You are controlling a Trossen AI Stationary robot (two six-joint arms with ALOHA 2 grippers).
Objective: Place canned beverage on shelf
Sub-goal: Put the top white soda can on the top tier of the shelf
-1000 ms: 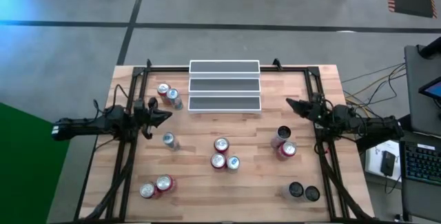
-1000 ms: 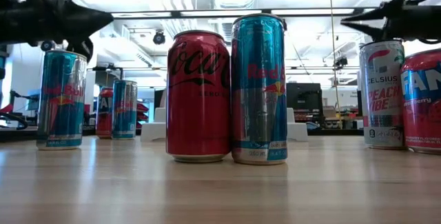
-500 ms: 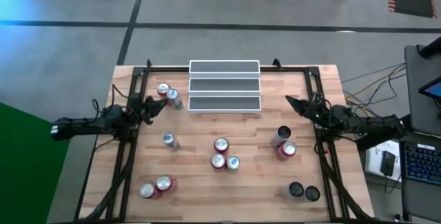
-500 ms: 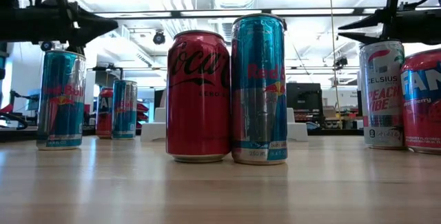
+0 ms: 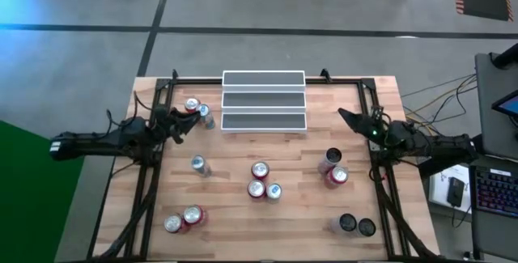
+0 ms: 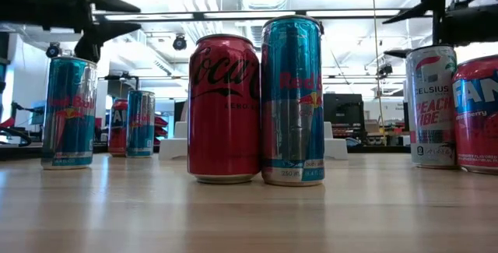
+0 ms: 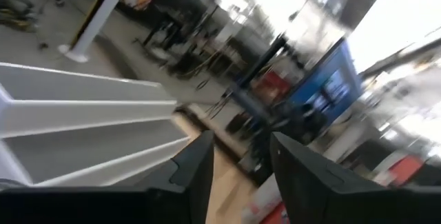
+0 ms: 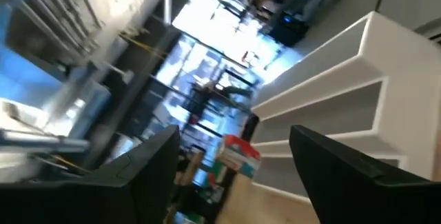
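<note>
My left end effector [image 5: 180, 122] hangs just beside the pair of cans at the back left of the wooden counter [image 5: 307, 206], a red-topped can [image 5: 192, 105] and a slim blue and silver can [image 5: 203, 112]. Its fingers stand a little apart and hold nothing. My right end effector [image 5: 346, 118] is above the right side of the counter, its fingers clearly apart and also empty. The small white three-step shelf with grey treads [image 5: 264, 100] sits at the back middle of the counter, between my two arms, and no can stands on it yet.

I think the main danger is on the left. The two cans there touch or almost touch, so if I close on one, a finger can push the other and knock it over, and a slim can falls easily. Also the gap between my left fingers looks narrow for a can; if I go down like this, I may hit the rim instead of going around it.

The high view shows where all cans lie and that the shelf is bare. The low view shows what it cannot: the tall red cola can [image 6: 224, 109] and the blue and silver energy drink can [image 6: 292, 101] stand upright, close together, and both end effectors are above can height. The left wrist view shows the shelf steps from the side, near my fingers [image 7: 196, 172].
</note>
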